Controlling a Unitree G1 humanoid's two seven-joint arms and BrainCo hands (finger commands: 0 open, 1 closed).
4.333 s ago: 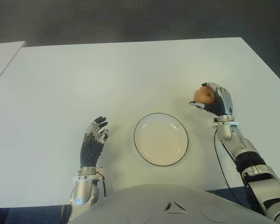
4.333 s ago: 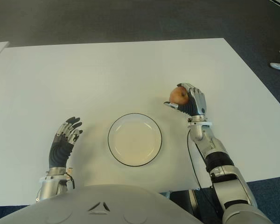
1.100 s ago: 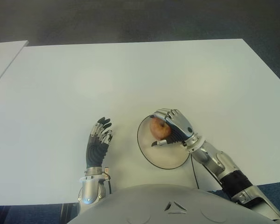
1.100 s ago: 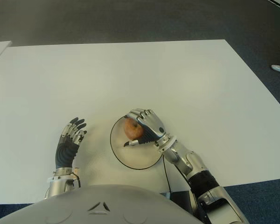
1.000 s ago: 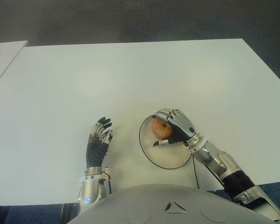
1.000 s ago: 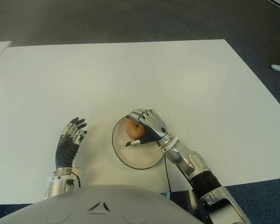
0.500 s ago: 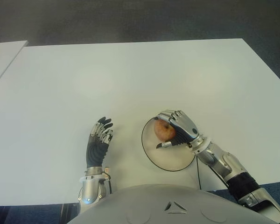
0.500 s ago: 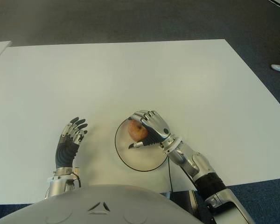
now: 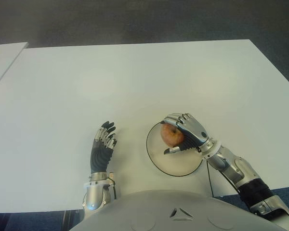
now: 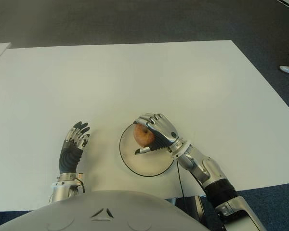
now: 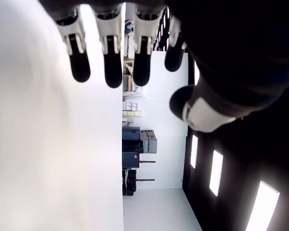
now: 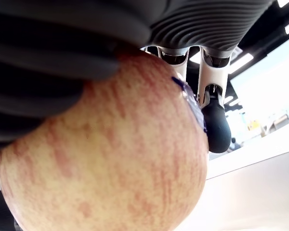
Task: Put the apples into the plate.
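Note:
A red-yellow apple [image 9: 171,136] sits in my right hand [image 9: 182,136], whose fingers curl over it above the far part of the white plate [image 9: 176,163] with a dark rim. The right wrist view is filled by the apple [image 12: 106,159] pressed against the palm, fingertips [image 12: 215,126] wrapped around its far side. I cannot tell whether the apple touches the plate. My left hand [image 9: 102,144] shows to the left of the plate on the white table [image 9: 135,82], fingers straight and holding nothing. The left wrist view shows its spread fingertips [image 11: 113,67].
A second white table edge [image 9: 2,55] shows at the far left. Dark carpet [image 9: 144,19] lies beyond the table. The plate stands close to the table's near edge, just ahead of my torso [image 9: 176,211].
Over four seconds my right hand carried the apple from the right of the plate to over it. In the last second the hand and the plate both shifted slightly right.

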